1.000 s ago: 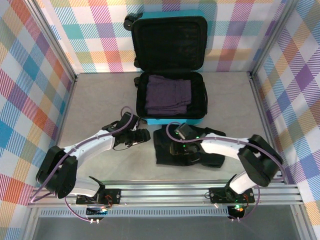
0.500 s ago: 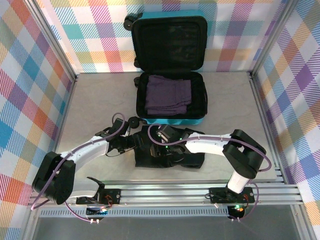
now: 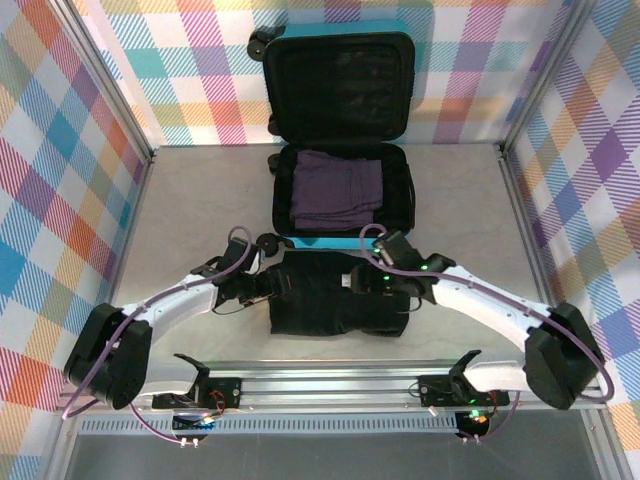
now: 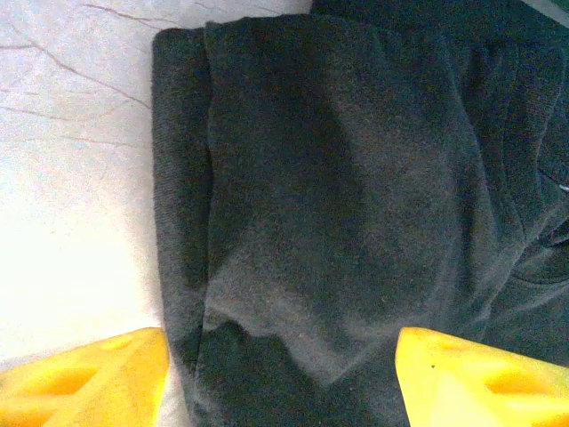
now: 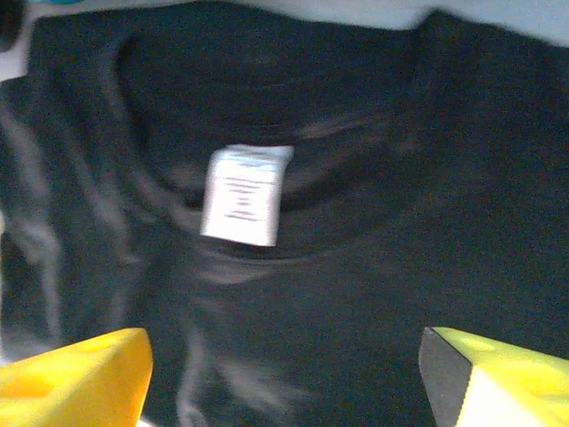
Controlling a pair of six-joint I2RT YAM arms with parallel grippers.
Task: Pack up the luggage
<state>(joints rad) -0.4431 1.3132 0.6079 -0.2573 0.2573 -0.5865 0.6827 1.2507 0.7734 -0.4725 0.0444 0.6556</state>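
While the left gripper [image 3: 275, 285] and right gripper [image 3: 355, 283] gape wide over black clothes [image 3: 320, 312], the luggage [image 3: 320, 241] lies just beyond.

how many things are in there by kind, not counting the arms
suitcases: 1, the open turquoise luggage
clothing items: 2, a purple pile inside the luggage and a black garment on the table just in front of it
total: 3
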